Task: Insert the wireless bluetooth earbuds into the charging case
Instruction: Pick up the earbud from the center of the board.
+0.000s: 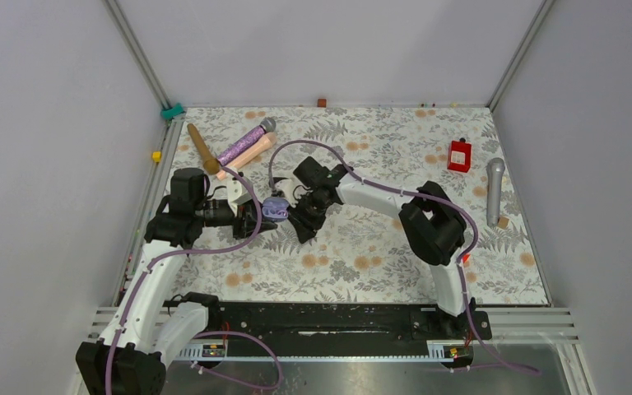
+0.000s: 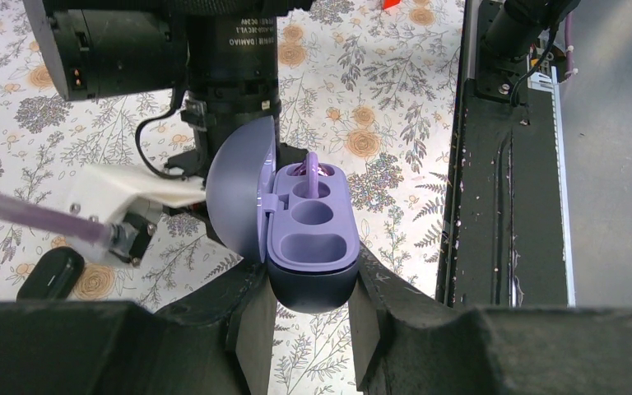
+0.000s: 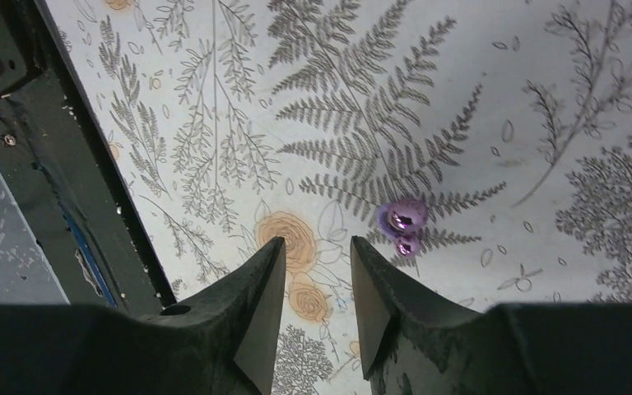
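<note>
the case (image 2: 313, 276) is pinched at its dark base by the left tool (image 2: 313, 284), one finger (image 2: 251, 321) pressed on each side, and is held above the surface (image 2: 378, 99). its lid (image 2: 239, 189) is swung open to the left in the left wrist view, so that the lilac tray is shown. a bud (image 2: 313, 169) is seen at the far end of that tray, its stem laid over the far well; whether it is fully seated cannot be told. the right arm's black wrist is seen just beyond the case. a black oval thing (image 2: 49, 276) is seen to the left. the right tool (image 3: 317, 243) is spread, with nothing between its fingers (image 3: 259, 288), and is held over the surface. a second bud (image 3: 403, 220), glossy purple, lies on the fern print just right of the right tool's tip, apart from it. from above, both tools are met near the middle of the surface, the case (image 1: 276, 207) between them. three microphones (image 1: 245, 146) lie at the far left and one (image 1: 494, 189) at the far right.
</note>
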`<state>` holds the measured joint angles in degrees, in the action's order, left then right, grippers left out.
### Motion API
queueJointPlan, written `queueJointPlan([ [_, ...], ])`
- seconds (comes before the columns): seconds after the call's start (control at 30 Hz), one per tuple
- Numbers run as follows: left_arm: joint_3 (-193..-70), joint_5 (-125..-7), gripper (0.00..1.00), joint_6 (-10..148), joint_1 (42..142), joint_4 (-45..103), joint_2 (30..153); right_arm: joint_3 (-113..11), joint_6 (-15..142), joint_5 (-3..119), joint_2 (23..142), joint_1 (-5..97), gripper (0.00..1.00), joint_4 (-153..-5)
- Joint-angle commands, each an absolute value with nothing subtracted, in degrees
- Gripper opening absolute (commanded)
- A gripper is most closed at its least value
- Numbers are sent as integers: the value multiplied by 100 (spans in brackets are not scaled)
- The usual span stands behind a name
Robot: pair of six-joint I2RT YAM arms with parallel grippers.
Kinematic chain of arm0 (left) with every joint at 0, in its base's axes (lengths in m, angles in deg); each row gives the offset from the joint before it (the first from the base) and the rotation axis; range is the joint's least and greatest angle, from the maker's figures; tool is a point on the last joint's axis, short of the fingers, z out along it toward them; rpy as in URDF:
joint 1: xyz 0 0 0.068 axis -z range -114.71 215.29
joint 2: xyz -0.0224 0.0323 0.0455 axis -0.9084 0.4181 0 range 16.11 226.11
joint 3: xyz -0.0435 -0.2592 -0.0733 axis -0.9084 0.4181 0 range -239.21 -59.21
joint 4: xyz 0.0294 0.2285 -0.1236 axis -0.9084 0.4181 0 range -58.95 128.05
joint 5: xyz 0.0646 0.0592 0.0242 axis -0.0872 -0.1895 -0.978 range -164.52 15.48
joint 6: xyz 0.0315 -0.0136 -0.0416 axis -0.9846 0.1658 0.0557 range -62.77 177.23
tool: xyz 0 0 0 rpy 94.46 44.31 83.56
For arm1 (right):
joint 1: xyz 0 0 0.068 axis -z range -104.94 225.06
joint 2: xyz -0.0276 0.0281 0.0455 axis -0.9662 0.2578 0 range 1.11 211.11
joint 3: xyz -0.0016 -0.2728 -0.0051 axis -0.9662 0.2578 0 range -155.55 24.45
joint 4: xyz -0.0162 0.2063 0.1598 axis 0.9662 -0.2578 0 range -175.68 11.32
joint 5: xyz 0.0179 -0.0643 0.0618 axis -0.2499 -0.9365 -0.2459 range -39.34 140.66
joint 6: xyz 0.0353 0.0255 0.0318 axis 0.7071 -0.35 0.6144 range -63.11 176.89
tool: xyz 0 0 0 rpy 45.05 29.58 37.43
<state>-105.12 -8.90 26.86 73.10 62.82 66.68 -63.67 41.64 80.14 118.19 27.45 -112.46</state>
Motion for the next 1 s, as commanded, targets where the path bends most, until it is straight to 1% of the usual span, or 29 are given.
queueJointPlan([
  [0.0,-10724,-671,0,2544,7275,6219,6590,-6740,4020,7859,11964,2579,44,-11223],
  [0.23,-10728,-662,0,2550,7275,6218,6599,-7226,4079,7451,12381,2562,45,-11574],
  [0.47,-10720,-681,0,2541,7271,6221,6590,-7391,4120,7193,12657,2553,44,-11757],
  [0.73,-10711,-685,0,2528,7267,6217,6622,-7075,4087,7248,12374,2558,43,-11508],
  [0.97,-10707,-677,0,2524,7267,6216,6612,-6677,3997,7479,11725,2545,43,-11214],
])
